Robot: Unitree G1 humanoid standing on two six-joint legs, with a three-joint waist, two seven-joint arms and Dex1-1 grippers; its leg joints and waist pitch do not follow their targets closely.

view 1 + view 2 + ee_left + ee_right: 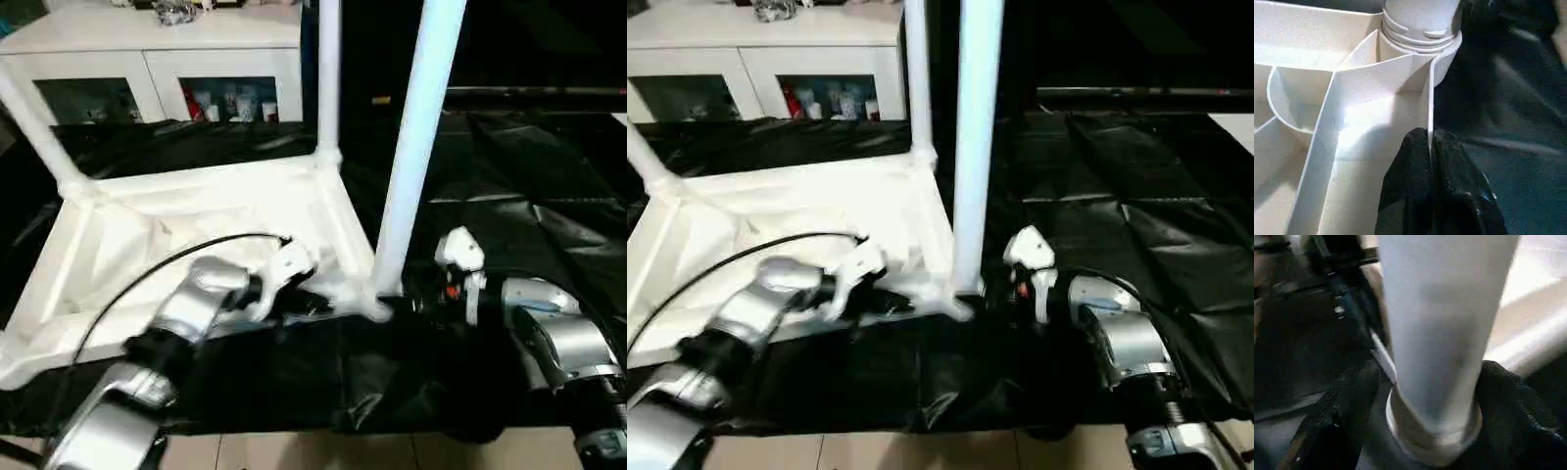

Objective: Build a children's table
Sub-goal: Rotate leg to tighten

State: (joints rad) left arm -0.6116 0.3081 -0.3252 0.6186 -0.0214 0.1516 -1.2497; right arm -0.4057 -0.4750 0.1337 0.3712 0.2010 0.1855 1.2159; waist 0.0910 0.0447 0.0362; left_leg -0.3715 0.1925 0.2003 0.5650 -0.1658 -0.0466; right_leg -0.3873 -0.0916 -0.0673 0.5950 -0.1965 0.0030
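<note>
Left eye view: white plastic rectangular tabletop point(196, 220) lies upside down on the black-draped work table point(549, 196), ribbed underside up, raised rim all round, rounded lobed corners. Three white tapered tube legs stand up from its corners: near-right leg point(416, 147) tall and slightly tilted, far-right leg point(328, 78) upright behind it, far-left leg point(34, 127) leaning out toward the left edge. Near-left corner is at the picture's edge and partly out of view; cannot tell about a leg there. White glass-door cabinet point(167, 64) stands behind the table with small items behind the glass.

Left gripper point(312, 302) sits at the tabletop's near edge, just left of the near-right leg's base. Left wrist view: its two black fingers point(1405, 196) are pinched together on the thin upright rim wall of the tabletop point(1352, 98), close below the corner socket, where the leg's ringed collar point(1420, 24) is seated. Ribs run diagonally and curve inside the underside.

Right gripper point(1435, 431) is at the foot of the near-right leg, on its right side. Right wrist view: its black fingers point(1347, 411) stand spread on both sides of the white tube point(1444, 328) just above the collar; whether the pads touch the tube, cannot tell.
</note>
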